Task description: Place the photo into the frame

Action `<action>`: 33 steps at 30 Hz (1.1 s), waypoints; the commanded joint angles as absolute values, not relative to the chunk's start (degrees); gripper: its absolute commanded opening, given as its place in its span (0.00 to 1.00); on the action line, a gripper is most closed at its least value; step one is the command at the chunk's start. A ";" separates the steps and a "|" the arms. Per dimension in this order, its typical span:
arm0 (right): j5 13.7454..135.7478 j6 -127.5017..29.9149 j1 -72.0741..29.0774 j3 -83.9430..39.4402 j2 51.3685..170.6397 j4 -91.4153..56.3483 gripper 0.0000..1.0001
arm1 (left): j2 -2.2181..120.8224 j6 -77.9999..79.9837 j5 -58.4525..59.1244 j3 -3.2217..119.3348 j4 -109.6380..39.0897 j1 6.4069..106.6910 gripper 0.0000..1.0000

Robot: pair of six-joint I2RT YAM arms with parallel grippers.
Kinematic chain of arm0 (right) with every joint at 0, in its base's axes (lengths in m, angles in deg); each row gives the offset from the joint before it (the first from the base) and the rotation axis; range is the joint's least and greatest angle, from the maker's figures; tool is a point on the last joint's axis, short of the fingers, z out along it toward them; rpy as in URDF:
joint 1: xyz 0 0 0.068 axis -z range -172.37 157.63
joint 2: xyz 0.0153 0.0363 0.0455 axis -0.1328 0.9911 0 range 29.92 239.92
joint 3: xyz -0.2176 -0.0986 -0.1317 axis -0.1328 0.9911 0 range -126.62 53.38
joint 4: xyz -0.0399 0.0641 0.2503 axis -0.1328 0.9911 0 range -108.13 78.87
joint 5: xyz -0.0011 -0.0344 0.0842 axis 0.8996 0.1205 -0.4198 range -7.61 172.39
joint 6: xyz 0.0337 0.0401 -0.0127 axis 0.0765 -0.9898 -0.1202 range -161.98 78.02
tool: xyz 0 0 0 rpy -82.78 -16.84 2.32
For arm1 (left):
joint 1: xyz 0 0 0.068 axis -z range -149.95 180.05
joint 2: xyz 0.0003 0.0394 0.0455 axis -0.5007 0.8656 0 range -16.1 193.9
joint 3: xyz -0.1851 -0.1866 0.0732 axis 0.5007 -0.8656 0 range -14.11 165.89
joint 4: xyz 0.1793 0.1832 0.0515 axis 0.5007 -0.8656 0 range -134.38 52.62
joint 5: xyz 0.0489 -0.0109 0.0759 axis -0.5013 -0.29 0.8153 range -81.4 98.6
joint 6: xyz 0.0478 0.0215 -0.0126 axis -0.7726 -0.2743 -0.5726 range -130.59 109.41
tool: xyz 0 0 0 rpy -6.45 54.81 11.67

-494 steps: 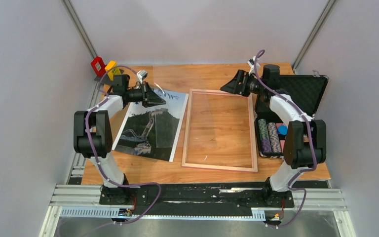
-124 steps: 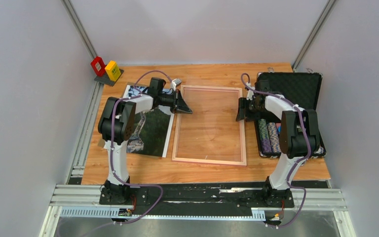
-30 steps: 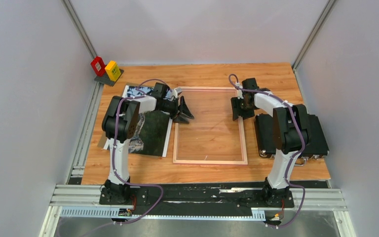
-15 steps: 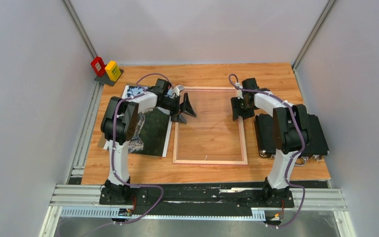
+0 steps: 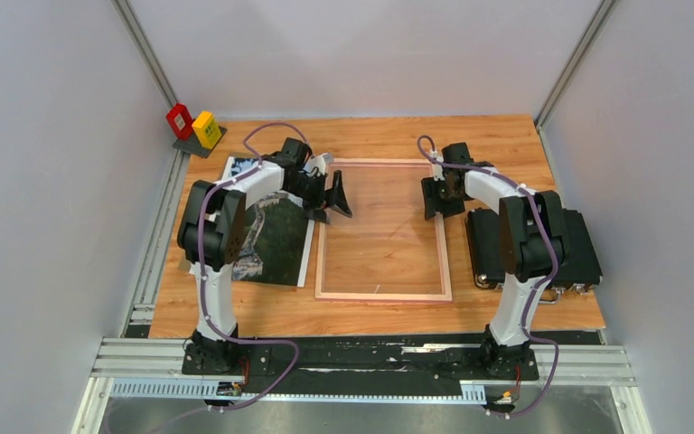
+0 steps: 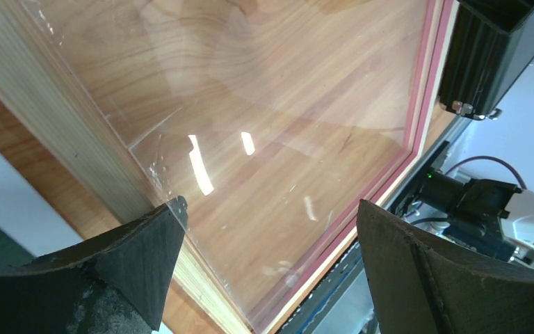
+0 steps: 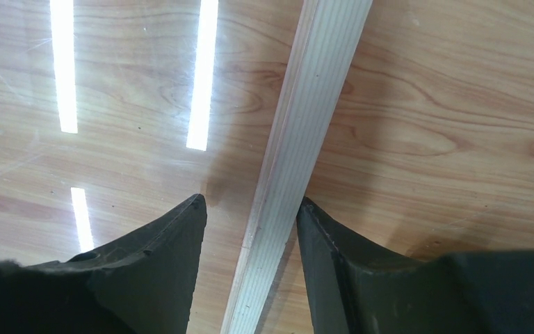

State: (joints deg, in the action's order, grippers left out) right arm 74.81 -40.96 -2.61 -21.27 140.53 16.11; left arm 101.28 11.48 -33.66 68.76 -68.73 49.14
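Left gripper [image 5: 338,195]: fingers standing wide, gripping nothing. Right gripper [image 7: 250,202]: fingers apart, straddling right rail of frame [image 5: 382,296]. Risk: photo [image 5: 276,244] edge likely catching left rail, buckling.

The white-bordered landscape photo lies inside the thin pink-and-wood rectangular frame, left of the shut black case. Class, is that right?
Not inside: the top external view shows the photo outside the frame, along its left side, left of the shut black case.
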 commanded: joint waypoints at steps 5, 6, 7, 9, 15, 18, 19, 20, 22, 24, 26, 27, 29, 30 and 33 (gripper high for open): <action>73.19 -40.32 -3.59 -19.63 143.16 14.01 0.53 | 95.23 4.74 -26.29 71.44 -76.07 48.99 1.00; 73.20 -40.32 -3.56 -19.61 143.21 13.96 0.53 | 94.70 4.55 -25.88 71.51 -76.69 49.01 1.00; 73.09 -40.32 -3.57 -19.68 143.28 14.03 0.53 | 94.17 4.23 -25.65 71.74 -76.90 48.96 1.00; 73.16 -40.32 -3.59 -19.74 143.16 14.04 0.53 | 93.38 3.84 -25.01 71.80 -77.65 48.98 1.00; 73.11 -40.36 -3.63 -19.89 142.94 14.30 0.55 | 90.82 2.42 -23.44 72.54 -80.00 48.98 1.00; 73.10 -40.44 -3.58 -20.07 142.49 14.39 0.59 | 89.64 1.20 -23.03 73.30 -80.93 48.97 1.00; 73.09 -40.41 -3.64 -20.23 142.06 14.39 0.61 | 88.88 0.89 -22.56 73.45 -81.36 48.95 1.00; 73.16 -40.48 -3.61 -20.37 141.61 14.50 0.62 | 88.47 0.08 -22.27 73.61 -81.56 48.97 1.00; 73.57 -40.51 -3.62 -20.93 140.75 14.61 0.64 | 86.45 -1.22 -21.45 73.61 -82.12 48.95 1.00; 74.10 -40.32 -3.54 -21.75 139.78 14.80 0.66 | 84.60 -2.70 -20.33 73.42 -82.52 48.95 1.00; 74.46 -40.30 -3.47 -23.09 139.05 15.17 0.67 | 82.41 -4.34 -19.27 73.07 -82.96 48.89 1.00; 74.56 -40.27 -3.45 -23.73 138.69 15.26 0.68 | 81.67 -5.38 -18.30 72.72 -82.98 48.87 1.00; 75.01 -40.15 -3.28 -25.10 138.16 15.42 0.69 | 79.28 -6.96 -16.56 72.10 -83.00 48.86 1.00; 75.31 -40.01 -3.17 -25.83 137.98 15.45 0.69 | 77.59 -7.50 -15.85 71.84 -82.95 48.86 1.00; 75.77 -39.66 -2.63 -28.73 138.14 15.54 0.69 | 74.31 -10.17 -12.80 70.55 -82.74 48.55 1.00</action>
State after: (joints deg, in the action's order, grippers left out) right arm 74.55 -40.70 -3.11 -23.52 140.18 16.42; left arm 80.25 -4.68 -17.27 70.99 -82.83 49.05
